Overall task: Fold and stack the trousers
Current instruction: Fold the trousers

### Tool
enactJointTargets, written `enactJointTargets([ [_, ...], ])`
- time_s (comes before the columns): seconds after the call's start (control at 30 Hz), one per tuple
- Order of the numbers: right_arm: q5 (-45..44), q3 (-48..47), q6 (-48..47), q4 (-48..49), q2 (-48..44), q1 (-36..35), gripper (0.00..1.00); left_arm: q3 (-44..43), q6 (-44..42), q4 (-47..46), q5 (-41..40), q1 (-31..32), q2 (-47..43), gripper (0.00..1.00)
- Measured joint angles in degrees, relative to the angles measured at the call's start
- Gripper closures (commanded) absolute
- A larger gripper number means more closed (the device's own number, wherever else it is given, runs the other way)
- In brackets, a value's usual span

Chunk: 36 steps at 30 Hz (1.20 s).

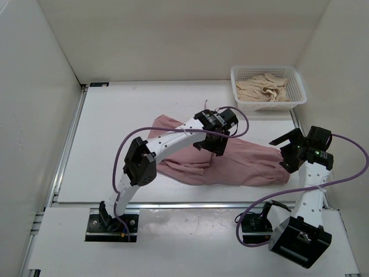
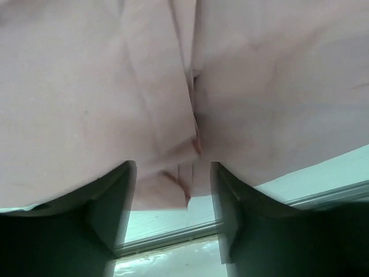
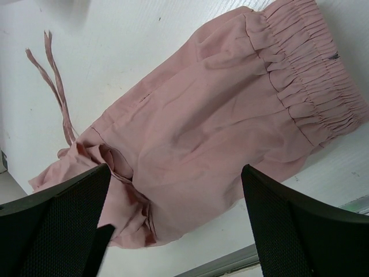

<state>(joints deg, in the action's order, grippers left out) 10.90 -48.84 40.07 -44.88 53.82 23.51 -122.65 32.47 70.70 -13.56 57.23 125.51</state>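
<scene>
Dusty-pink soft fabric trousers [image 1: 230,164] lie mid-table; left gripper [image 2: 173,199] and right gripper [image 3: 173,231] hover above, both released

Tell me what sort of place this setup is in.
Probably a robot test cell for laundry folding, not a home: plain white walls enclose the white table, with pink trousers and a white basket of beige cloth.

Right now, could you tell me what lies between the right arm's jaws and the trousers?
Nothing. In the right wrist view the right gripper is open above the trousers, near the gathered waistband; only air separates them.
</scene>
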Motion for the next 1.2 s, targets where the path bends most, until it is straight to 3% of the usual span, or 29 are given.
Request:
enactJointTargets([
  [0.17,0.0,0.0,0.0,0.0,0.0,0.0,0.01,-0.4,-1.8,2.1,3.6,-3.9,-0.1,0.14],
  [0.27,0.0,0.0,0.0,0.0,0.0,0.0,0.01,1.8,-3.0,1.6,4.0,-11.4,-5.3,0.27],
  [0.33,0.0,0.0,0.0,0.0,0.0,0.0,0.01,5.6,-4.0,0.2,3.9,-18.5,-11.0,0.28],
  [0.37,0.0,0.0,0.0,0.0,0.0,0.0,0.01,7.8,-4.7,-0.6,4.2,-22.9,-14.1,0.19],
  [0.53,0.0,0.0,0.0,0.0,0.0,0.0,0.01,21.1,-7.2,-6.8,8.6,-38.6,-24.2,0.10],
  [0.77,0.0,0.0,0.0,0.0,0.0,0.0,0.01,31.4,-11.2,-12.4,18.7,-41.9,-17.5,0.10],
  [0.97,0.0,0.0,0.0,0.0,0.0,0.0,0.01,33.6,-12.9,-14.4,19.4,-41.9,-10.6,0.14],
  [1.0,0.0,0.0,0.0,0.0,0.0,0.0,0.01,33.8,-13.0,-14.8,19.4,-41.9,-9.8,0.17],
  [1.1,0.1,0.0,0.0,0.0,0.0,0.0,0.01,34.2,-12.8,-15.8,19.6,-41.9,-7.7,0.42],
  [1.13,0.2,0.0,0.0,0.0,0.0,0.0,0.01,34.2,-12.7,-16.0,19.7,-41.9,-7.1,0.54],
  [1.17,0.3,0.0,0.0,0.0,0.0,0.0,0.01,34.3,-12.6,-16.2,20.0,-41.9,-6.7,0.82],
  [1.2,0.3,0.0,0.0,0.0,0.0,0.0,0.01,34.4,-12.1,-16.5,20.1,-42.0,-6.5,0.90],
])
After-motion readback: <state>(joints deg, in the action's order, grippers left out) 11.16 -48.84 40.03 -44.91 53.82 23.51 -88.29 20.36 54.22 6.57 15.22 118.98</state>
